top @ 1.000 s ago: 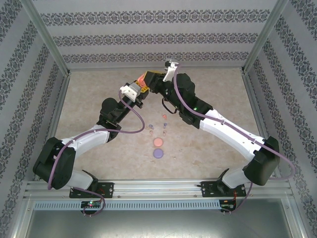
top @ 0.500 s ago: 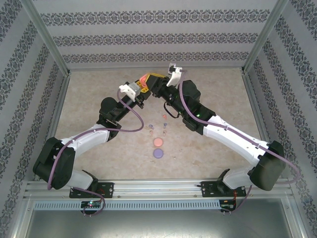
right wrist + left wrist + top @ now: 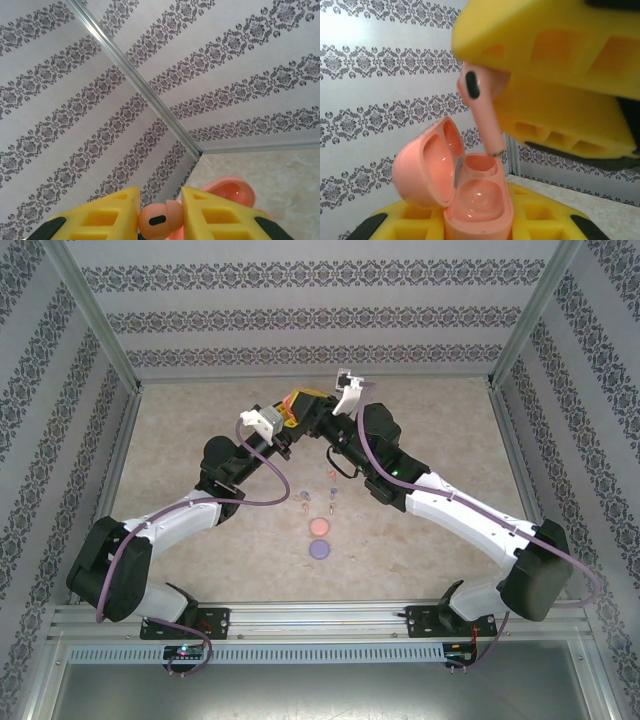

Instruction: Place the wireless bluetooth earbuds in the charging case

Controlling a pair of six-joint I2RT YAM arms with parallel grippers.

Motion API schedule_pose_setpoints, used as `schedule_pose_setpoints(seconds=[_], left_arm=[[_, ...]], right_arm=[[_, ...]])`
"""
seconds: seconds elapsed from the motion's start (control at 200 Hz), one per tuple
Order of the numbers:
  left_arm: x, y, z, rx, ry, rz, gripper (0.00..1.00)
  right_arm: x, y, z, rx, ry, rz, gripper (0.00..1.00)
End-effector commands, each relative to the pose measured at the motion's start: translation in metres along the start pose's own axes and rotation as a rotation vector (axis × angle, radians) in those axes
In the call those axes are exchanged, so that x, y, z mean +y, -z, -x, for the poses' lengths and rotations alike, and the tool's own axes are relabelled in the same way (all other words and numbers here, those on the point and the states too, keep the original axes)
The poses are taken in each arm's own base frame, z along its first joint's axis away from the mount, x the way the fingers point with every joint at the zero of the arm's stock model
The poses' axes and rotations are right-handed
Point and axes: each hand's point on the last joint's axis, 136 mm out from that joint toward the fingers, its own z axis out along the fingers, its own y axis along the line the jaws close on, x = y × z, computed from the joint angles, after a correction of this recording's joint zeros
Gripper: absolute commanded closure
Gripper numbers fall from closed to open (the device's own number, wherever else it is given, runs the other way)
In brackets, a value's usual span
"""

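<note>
My left gripper [image 3: 477, 227] [image 3: 284, 424] is shut on the base of a pale salmon charging case [image 3: 481, 200], held upright above the table with its lid [image 3: 422, 167] swung open to the left. Both sockets are empty. My right gripper [image 3: 160, 216] [image 3: 308, 406] is shut on the head of a salmon earbud [image 3: 160, 221] [image 3: 481, 107]. The bud hangs stem down, its tip just above the rim of the case's far socket. In the right wrist view the open case lid [image 3: 231, 192] sits just beyond the right finger [image 3: 220, 215].
Several loose earbuds [image 3: 332, 490] lie on the beige table near the middle. Just in front of them rest a closed coral-red case [image 3: 319, 527] and a closed purple case [image 3: 319, 549]. Patterned walls and a metal frame [image 3: 515, 350] surround the table.
The right arm has shifted and brought its earbud over the case in the left gripper. The left arm has stayed still. Both grips are unchanged.
</note>
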Motion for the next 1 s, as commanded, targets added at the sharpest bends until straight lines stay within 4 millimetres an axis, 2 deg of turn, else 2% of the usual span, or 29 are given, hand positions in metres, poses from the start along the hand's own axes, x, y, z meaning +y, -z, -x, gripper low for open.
schedule_pose_setpoints(seconds=[0.0, 0.295, 0.994], left_arm=[[-0.005, -0.006, 0.027, -0.087, -0.007, -0.022, 1.00], [-0.004, -0.006, 0.029, -0.088, -0.008, -0.021, 1.00], [-0.004, -0.005, 0.045, -0.124, 0.009, -0.023, 1.00]], right_arm=[[0.009, -0.003, -0.005, 0.001, -0.017, 0.042, 0.73], [0.001, -0.009, -0.013, 0.011, -0.020, 0.022, 0.73], [-0.022, -0.002, -0.027, -0.001, 0.054, -0.032, 0.73]])
